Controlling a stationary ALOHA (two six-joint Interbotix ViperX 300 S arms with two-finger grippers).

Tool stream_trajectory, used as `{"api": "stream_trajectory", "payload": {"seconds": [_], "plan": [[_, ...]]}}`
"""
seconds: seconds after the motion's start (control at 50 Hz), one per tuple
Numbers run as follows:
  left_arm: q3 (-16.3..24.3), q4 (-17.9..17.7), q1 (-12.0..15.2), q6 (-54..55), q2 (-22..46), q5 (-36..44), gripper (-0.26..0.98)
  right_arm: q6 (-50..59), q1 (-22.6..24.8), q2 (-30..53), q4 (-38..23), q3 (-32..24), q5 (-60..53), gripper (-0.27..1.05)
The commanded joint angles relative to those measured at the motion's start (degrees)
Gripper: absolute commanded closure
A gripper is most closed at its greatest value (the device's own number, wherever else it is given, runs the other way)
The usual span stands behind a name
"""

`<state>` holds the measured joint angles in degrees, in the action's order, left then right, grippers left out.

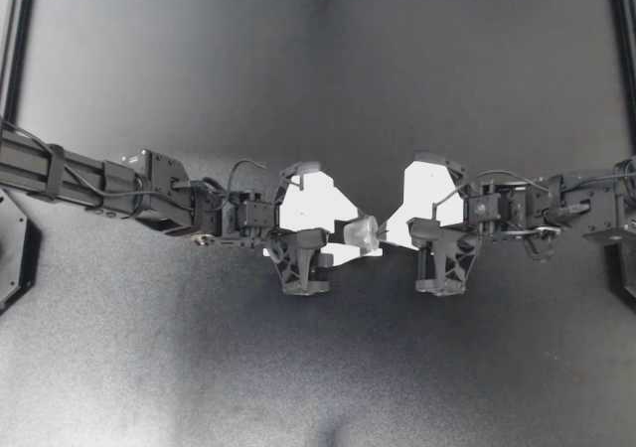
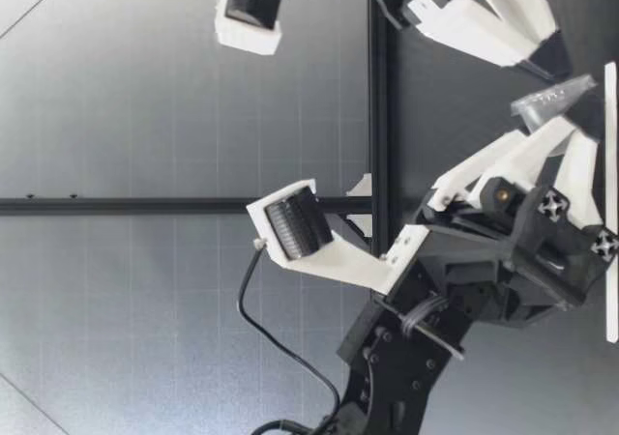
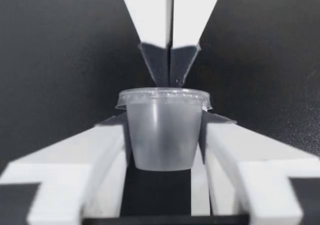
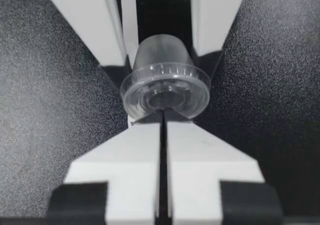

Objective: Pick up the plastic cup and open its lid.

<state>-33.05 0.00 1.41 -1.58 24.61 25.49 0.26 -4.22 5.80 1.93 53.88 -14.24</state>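
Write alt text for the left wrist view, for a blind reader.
A small translucent plastic cup, lid on, sits gripped between the white fingers of my left gripper, against the dark table. My right gripper, fingers together, meets the lid's far rim.

I can read no text, number, label or sign in any of my views. The plastic cup (image 3: 161, 135) has a plain translucent wall. Its lid (image 4: 165, 89) shows only moulded ridges. There may be faint embossing at its centre, but it is too blurred for me to tell.
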Motion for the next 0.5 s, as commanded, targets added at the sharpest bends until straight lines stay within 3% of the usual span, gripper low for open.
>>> {"api": "stream_trajectory", "payload": {"seconds": [0.0,0.26,0.48], "plan": [[0.9,0.0,-0.1,0.1,-1.1,0.2,0.53,-0.1,-0.4,-2.8,0.1,0.0,-0.2,0.95],[-2.8,-0.1,-0.2,1.2,-4.7,3.4,0.55,-0.9,-0.4,-14.9,-0.2,1.4,-1.3,0.95],[-11.3,-0.3,-0.1,4.5,-12.7,17.4,0.55,-2.5,-0.4,-25.4,-6.2,2.5,-10.5,0.93]]}}
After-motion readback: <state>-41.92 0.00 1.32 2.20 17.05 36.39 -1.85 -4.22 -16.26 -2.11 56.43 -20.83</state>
